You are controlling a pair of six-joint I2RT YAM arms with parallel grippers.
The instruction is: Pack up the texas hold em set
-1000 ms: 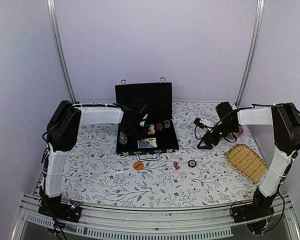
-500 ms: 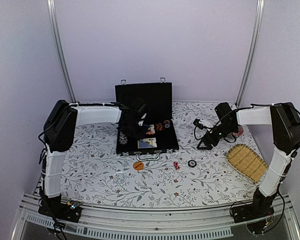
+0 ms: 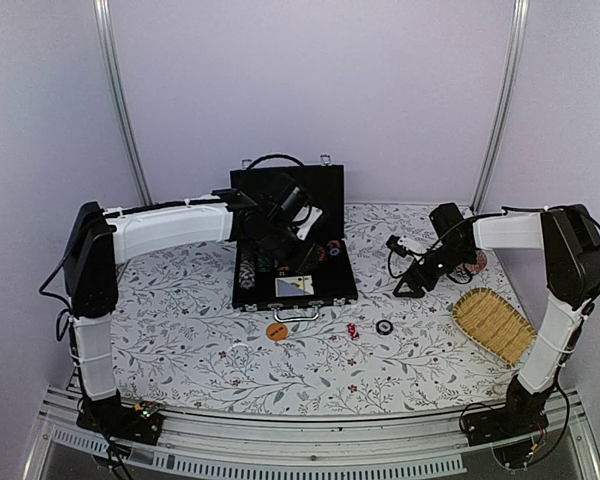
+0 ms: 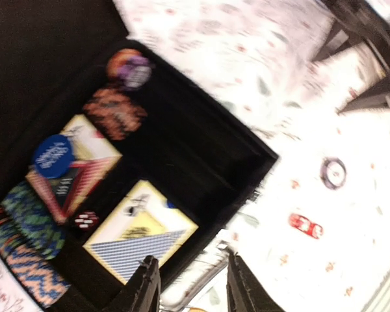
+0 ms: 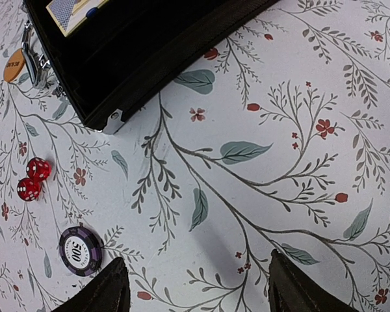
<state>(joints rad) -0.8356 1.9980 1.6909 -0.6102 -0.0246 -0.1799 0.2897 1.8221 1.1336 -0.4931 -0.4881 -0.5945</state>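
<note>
Case [image 3: 330, 190] interior part-hidden by left arm [image 3: 170, 225] | chips [image 4: 26, 260] blurred

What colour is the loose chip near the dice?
The chip is purple and black with a white centre, clearest in the right wrist view.

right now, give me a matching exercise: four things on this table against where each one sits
Things:
1 orange disc
2 red dice
3 blue chip
4 woven basket

Places:
a on cards inside the case
b right side of the table
c next to the purple 500 chip
d on the table just in front of the case

Pairs: 1-d, 2-c, 3-a, 4-b
</note>
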